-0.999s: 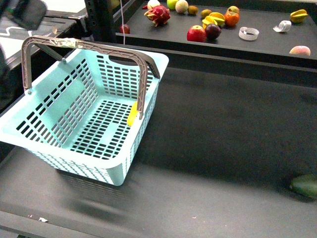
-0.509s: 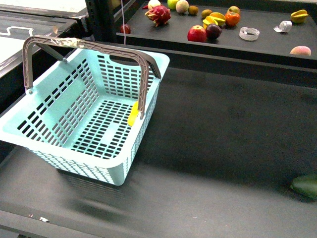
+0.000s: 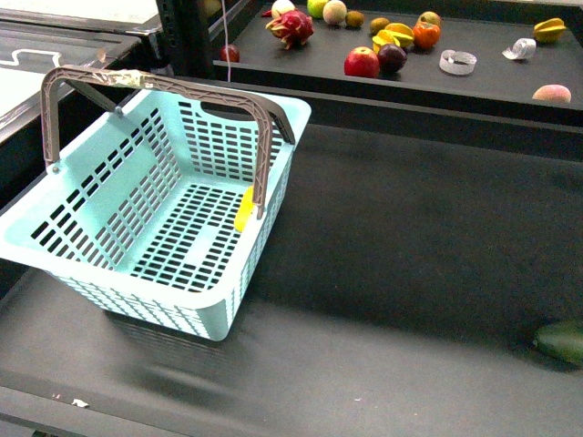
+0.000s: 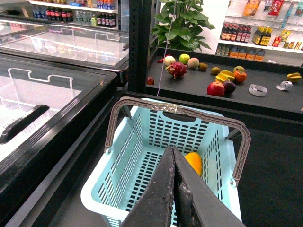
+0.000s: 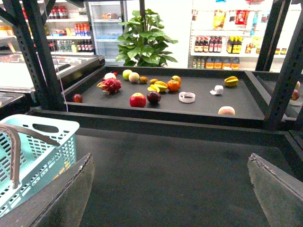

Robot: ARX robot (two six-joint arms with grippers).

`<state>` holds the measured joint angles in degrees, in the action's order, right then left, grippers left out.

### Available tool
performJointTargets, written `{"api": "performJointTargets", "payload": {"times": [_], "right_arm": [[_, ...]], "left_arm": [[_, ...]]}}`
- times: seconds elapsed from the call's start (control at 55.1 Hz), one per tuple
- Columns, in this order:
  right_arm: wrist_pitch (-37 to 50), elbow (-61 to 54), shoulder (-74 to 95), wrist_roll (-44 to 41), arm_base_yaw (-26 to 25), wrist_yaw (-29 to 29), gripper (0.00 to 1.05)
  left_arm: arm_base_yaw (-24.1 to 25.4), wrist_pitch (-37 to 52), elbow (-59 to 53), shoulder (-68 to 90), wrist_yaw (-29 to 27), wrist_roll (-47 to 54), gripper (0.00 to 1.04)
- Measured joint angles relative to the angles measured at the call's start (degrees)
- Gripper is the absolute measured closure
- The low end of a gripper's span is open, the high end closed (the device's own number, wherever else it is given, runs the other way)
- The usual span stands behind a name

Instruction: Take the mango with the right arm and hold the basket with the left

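Observation:
The pale turquoise basket [image 3: 155, 209] stands on the dark table at the left, both grey-brown handles [image 3: 164, 86] raised. The yellow mango [image 3: 243, 209] lies inside it against the right wall; it also shows in the left wrist view [image 4: 193, 161]. My left gripper [image 4: 173, 151] is shut and empty, held back in front of the basket [image 4: 142, 142], apart from it. My right gripper [image 5: 170, 170] is open and empty over the bare dark table, with the basket's corner [image 5: 33, 146] beside it. Neither gripper shows in the front view.
A dark green fruit [image 3: 560, 341] lies at the table's right edge. A raised black shelf [image 3: 483, 77] behind holds several fruits, a dragon fruit [image 3: 290, 27] and tape rolls [image 3: 457, 61]. A glass-topped freezer [image 4: 47, 75] stands left of the basket.
A dark blurred arm part at the top left of the front view two seconds ago has left the view. The basket and mango have not moved.

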<state>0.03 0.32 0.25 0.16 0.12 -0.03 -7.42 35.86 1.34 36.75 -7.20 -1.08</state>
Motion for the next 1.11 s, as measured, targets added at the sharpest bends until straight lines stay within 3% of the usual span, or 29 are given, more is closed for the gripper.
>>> {"api": "performJointTargets", "payload": {"times": [0.073, 0.127, 0.218, 0.872, 0.944, 1.108], "right_arm": [[0.0, 0.0, 0.0, 0.0, 0.0, 0.0, 0.08], [0.0, 0.0, 0.0, 0.0, 0.0, 0.0, 0.08], [0.0, 0.0, 0.0, 0.0, 0.0, 0.09, 0.08], [0.0, 0.0, 0.0, 0.0, 0.0, 0.07, 0.08], [0.0, 0.0, 0.0, 0.0, 0.0, 0.11, 0.08], [0.0, 0.0, 0.0, 0.0, 0.0, 0.07, 0.08]], "left_arm": [[1.05, -2.93, -0.02, -3.21, 1.11, 0.09, 1.03], [4.17, -5.35, -0.04, -5.77, 5.7, 0.28, 1.03], [7.1, -8.96, -0.04, -9.77, 6.71, 0.44, 1.03], [7.28, -26.03, -0.04, -27.12, 7.06, 0.61, 1.03], [7.28, -35.23, -0.02, -35.21, 7.13, 0.66, 1.03], [7.28, -35.71, -0.04, -36.44, 7.19, 0.66, 1.03]]}}
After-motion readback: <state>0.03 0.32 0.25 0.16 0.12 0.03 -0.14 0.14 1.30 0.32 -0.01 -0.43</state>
